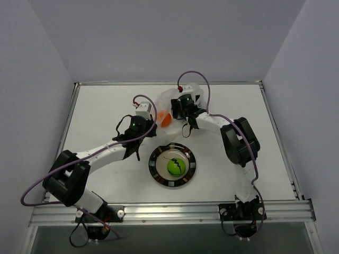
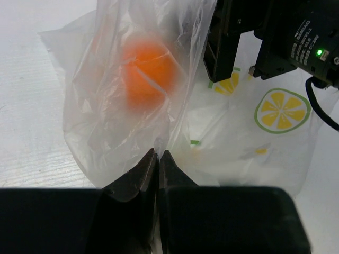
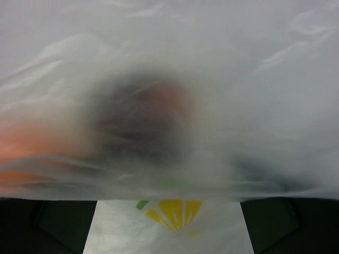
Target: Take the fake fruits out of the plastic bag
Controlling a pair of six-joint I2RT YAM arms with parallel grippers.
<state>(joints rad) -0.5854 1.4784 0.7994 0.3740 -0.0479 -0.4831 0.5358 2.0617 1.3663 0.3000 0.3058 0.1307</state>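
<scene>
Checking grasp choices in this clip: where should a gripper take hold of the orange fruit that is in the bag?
Across its widest middle, fingers on opposite sides, since the orange fruit is a smooth ball. Film of the plastic bag, pinched by the left gripper, covers its near side, so probably come through the bag's mouth; these views don't show where that lies.

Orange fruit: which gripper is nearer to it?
Left. The left gripper pinches the bag right beside the orange fruit; the right gripper sits farther off, over the bag's other side.
</scene>
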